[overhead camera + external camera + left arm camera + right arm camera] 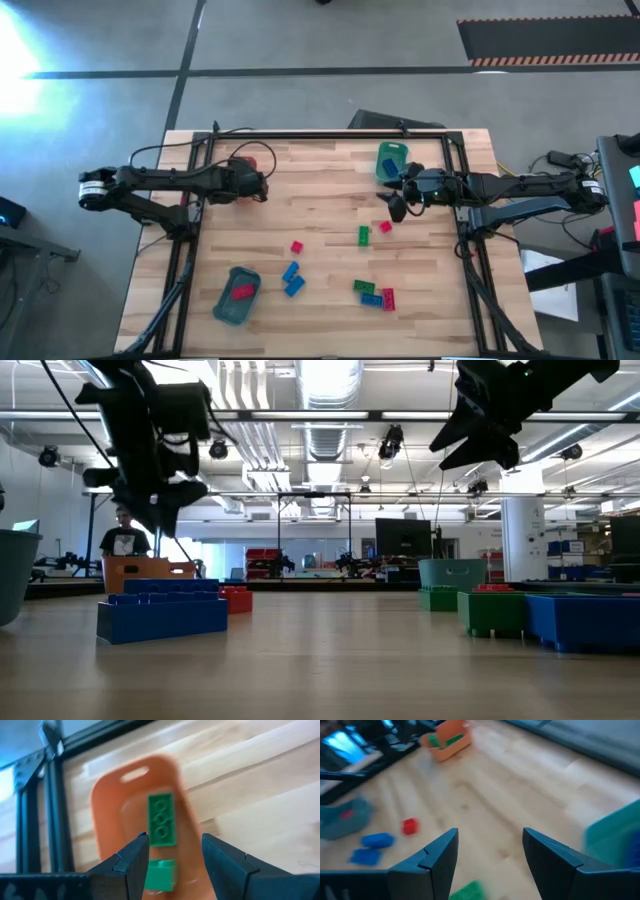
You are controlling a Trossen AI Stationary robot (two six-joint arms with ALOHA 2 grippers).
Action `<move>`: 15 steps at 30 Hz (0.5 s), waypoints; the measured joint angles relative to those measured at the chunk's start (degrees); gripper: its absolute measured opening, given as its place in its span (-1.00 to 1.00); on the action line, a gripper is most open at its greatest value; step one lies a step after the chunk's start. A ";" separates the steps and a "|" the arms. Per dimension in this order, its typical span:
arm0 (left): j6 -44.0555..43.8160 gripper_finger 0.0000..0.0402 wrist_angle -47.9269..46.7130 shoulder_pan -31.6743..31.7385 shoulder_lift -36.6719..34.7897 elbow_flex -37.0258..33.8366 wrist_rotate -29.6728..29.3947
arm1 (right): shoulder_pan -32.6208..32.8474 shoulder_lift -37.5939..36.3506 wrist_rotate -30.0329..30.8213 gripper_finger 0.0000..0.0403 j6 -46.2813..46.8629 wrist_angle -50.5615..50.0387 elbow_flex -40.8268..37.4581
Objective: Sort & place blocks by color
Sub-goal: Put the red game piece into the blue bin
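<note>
My left gripper (260, 188) (175, 840) hangs open over the orange-red tray (112, 815) (250, 153) at the table's far left. Two green blocks lie in that tray: one (161, 826) ahead of the fingers, one (161, 874) below the gap between them. My right gripper (397, 208) (490, 832) is open above the table, just near of the green tray (390, 160), which holds a blue block (388, 167). Loose blocks lie mid-table: red (296, 247), two blue (292, 278), green (364, 235), red (384, 228), and a green-blue-red cluster (374, 293).
A teal tray (237, 295) with a red block (242, 292) sits near the table's near left edge. Dark frame rails (200, 190) run along the table's sides and far edge. Bare wood lies between the two grippers. A person (123, 532) stands in the room beyond the table.
</note>
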 joint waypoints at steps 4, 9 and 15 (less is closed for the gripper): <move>3.67 -0.18 1.37 -2.96 -0.89 3.16 -0.77 | 2.38 0.70 -3.43 0.04 4.32 -0.32 0.00; 6.94 -0.18 6.12 -8.76 -1.18 4.78 -0.44 | 7.49 2.60 -3.46 0.04 7.46 -0.84 0.00; 8.33 -0.18 7.35 -14.81 -1.18 7.67 7.32 | 12.11 3.63 -6.28 0.04 13.30 -2.06 0.12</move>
